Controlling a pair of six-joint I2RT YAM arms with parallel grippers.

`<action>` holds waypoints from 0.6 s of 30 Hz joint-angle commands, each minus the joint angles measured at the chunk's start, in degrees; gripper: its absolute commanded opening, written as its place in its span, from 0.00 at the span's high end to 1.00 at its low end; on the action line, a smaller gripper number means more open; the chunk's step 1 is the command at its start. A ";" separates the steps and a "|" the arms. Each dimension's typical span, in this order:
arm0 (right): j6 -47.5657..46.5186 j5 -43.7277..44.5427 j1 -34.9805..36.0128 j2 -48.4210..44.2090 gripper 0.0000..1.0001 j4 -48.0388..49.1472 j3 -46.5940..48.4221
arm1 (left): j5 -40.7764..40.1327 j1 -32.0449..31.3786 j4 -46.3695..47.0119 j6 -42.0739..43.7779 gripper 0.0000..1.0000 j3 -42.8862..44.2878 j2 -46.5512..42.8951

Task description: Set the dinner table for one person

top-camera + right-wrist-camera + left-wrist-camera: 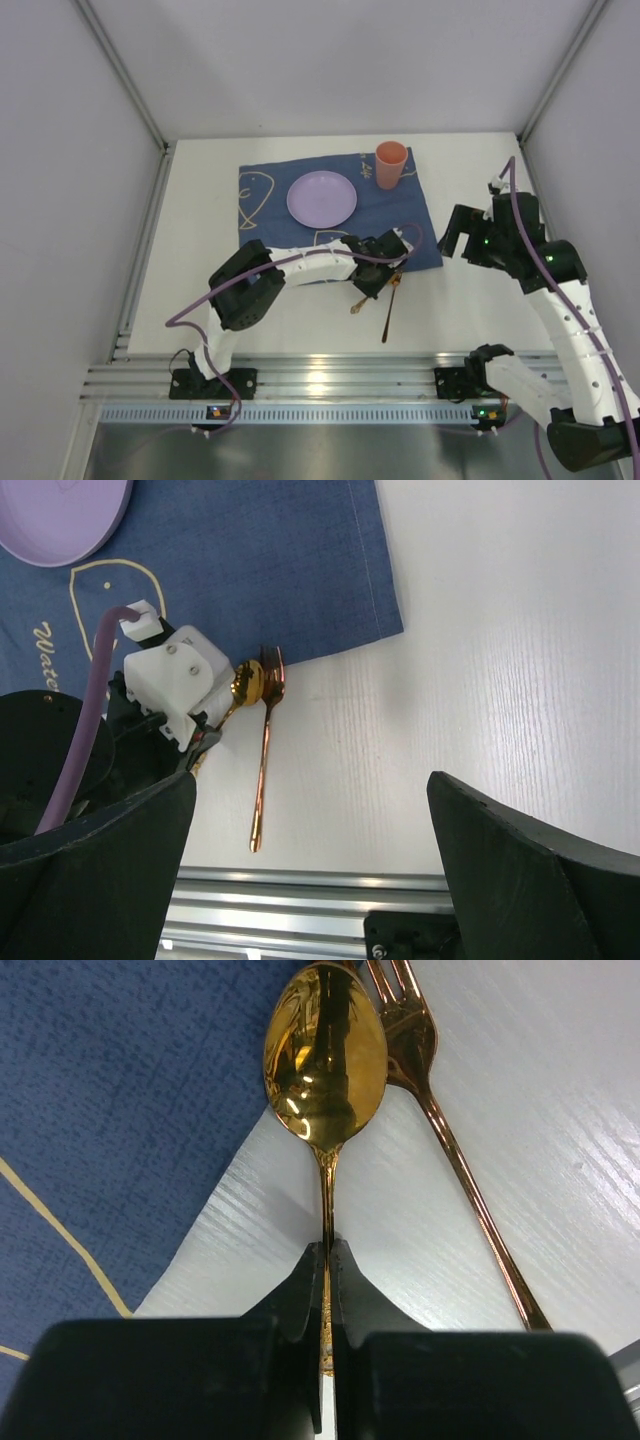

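Note:
My left gripper [328, 1252] is shut on the handle of a gold spoon [325, 1055], whose bowl points at the corner of the dark blue placemat [120, 1110]. A copper fork [455, 1160] lies on the white dinner table [560, 1110] right beside the spoon, its tines by the spoon's bowl. In the top view the left gripper [375, 275] is at the placemat's near right corner, with the spoon [359, 304] and fork [389, 310] there. My right gripper [458, 240] is open and empty, above the bare table to the right of the placemat; its fingers [530, 870] frame the right wrist view.
A purple plate [321, 198] sits in the middle of the placemat [420, 215], and an orange cup [390, 164] stands at its far right corner. A ribbed aluminium rail [320, 385] runs along the table's near edge. Grey walls close in the table.

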 commanded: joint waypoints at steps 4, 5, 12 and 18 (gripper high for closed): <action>-1.42 -1.50 -0.16 0.09 0.00 2.93 -0.66 | -2.70 -0.79 -2.63 -2.41 1.00 -8.48 6.40; -1.59 -1.78 -0.25 -0.17 0.00 3.28 -0.66 | -2.62 -0.79 -2.54 -2.67 1.00 -8.75 5.44; 2.52 -10.56 -0.25 -1.14 0.00 9.08 -3.99 | 0.28 -0.79 -6.04 -7.68 1.00 -1.91 -3.79; 8.51 -15.23 -0.25 1.75 0.00 16.64 -8.22 | 0.20 -0.79 -10.97 -10.76 1.00 6.27 -9.06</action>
